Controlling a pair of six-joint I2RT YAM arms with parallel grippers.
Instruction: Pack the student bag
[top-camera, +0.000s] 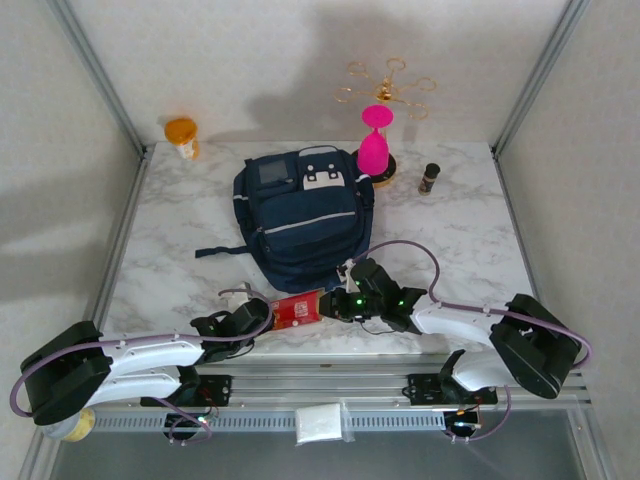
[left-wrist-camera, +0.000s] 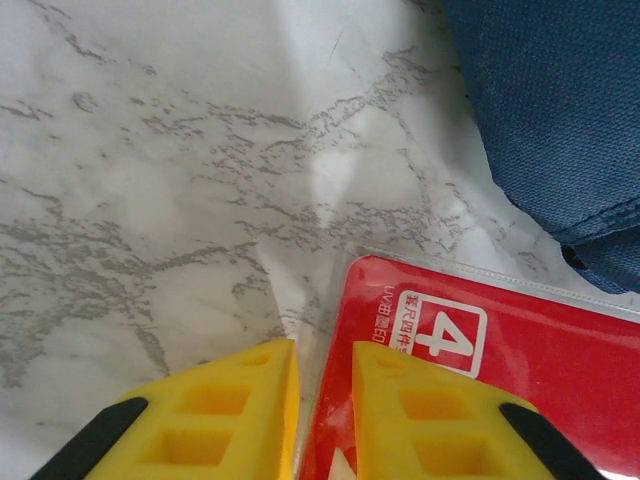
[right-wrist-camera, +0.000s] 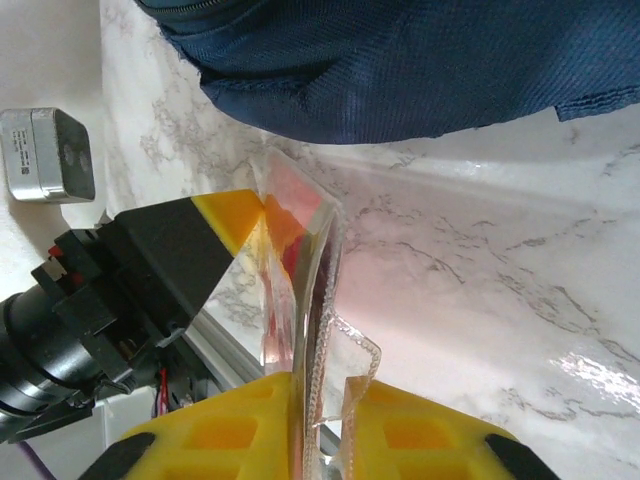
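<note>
The student bag (top-camera: 305, 215), navy blue with pale front patches, lies flat in the middle of the marble table (top-camera: 450, 240). Just in front of its near end, a red packet (top-camera: 296, 309) in a clear sleeve is between my two grippers. My left gripper (top-camera: 264, 317) is part open at its left end; in the left wrist view the yellow fingers (left-wrist-camera: 240, 410) are at the packet (left-wrist-camera: 520, 350) close to the bag's corner (left-wrist-camera: 560, 110). My right gripper (top-camera: 336, 303) is closing on the right end, and the right wrist view shows the packet (right-wrist-camera: 295, 250) edge-on between its jaws (right-wrist-camera: 325, 410), below the bag (right-wrist-camera: 420, 60).
At the back stand an orange pill bottle (top-camera: 182, 135), a pink hourglass-shaped thing (top-camera: 374, 145), a gold wire stand (top-camera: 388, 88) and a small dark bottle (top-camera: 430, 177). A white packet (top-camera: 320, 423) lies by the front rail. Bare marble flanks the bag.
</note>
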